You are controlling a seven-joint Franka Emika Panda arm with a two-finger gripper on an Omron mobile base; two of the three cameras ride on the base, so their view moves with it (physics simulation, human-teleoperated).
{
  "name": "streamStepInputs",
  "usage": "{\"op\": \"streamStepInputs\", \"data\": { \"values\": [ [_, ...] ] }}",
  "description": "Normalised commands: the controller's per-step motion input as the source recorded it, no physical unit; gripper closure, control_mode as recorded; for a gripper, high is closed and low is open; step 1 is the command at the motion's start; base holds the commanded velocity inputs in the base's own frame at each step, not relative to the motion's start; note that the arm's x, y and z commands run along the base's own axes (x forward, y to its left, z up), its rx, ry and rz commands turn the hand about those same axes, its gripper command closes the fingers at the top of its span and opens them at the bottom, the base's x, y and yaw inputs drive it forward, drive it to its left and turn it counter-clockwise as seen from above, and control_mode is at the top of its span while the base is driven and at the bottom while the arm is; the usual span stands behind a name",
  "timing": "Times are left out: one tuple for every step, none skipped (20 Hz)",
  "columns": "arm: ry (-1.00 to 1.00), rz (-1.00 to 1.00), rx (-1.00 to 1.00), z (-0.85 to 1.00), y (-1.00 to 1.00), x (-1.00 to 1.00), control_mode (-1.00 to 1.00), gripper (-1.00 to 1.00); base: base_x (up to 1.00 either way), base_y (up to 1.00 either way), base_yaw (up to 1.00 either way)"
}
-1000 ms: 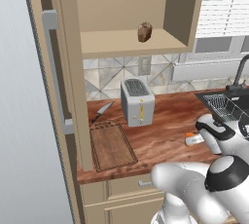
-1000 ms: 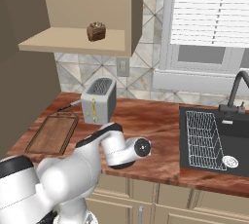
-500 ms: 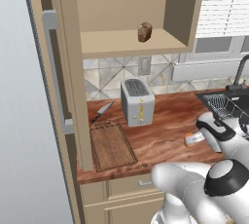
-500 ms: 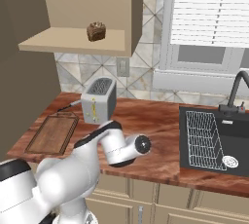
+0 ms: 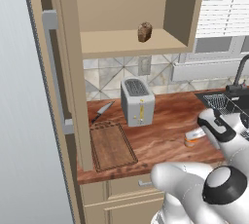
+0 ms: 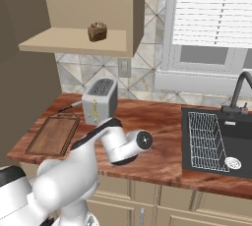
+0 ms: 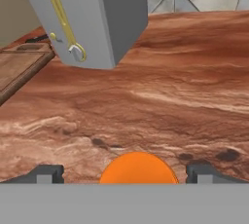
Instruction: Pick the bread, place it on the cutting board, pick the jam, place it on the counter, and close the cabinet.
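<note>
Jam (image 7: 138,167) is seen on the counter (image 7: 194,96) between the wide-spread fingertips (image 7: 46,173) of the gripper (image 7: 125,173), ungripped; ahead, the toaster (image 7: 87,16) and cutting board (image 7: 19,67) are seen.

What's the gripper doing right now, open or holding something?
Gripper: open, holding nothing; the orange jam sits on the counter between its fingertips.

Arm: white, dark joints, folded low and forward; gripper (image 7: 125,174): jaws spread wide, fingertips (image 7: 46,173) level, nothing clasped.
</note>
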Motion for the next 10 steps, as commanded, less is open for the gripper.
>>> {"op": "streamStepInputs", "data": {
  "values": [
    [0.00,0.00,0.00,0.21,0.13,0.00,-1.00,-1.00,0.00,0.00,0.00],
    [0.00,0.00,0.00,0.19,0.16,0.00,-1.00,-1.00,0.00,0.00,0.00],
    [0.00,0.00,0.00,0.15,0.18,-0.04,-1.00,-1.00,0.00,0.00,0.00],
    [0.00,0.00,0.00,0.08,0.19,-0.14,-1.00,-1.00,0.00,0.00,0.00],
    [0.00,0.00,0.00,0.08,0.21,-0.17,-1.00,-1.00,0.00,0.00,0.00],
    [0.00,0.00,0.00,0.11,0.22,-0.18,-1.00,-1.00,0.00,0.00,0.00],
    [0.00,0.00,0.00,0.11,0.21,-0.19,-1.00,-1.00,0.00,0.00,0.00],
    [0.00,0.00,0.00,0.09,0.21,-0.18,-1.00,-1.00,0.00,0.00,0.00],
    [0.00,0.00,0.00,0.13,0.21,-0.16,-1.00,-1.00,0.00,0.00,0.00],
    [0.00,0.00,0.00,0.11,0.23,-0.16,-1.00,-1.00,0.00,0.00,0.00]
  ]
}}
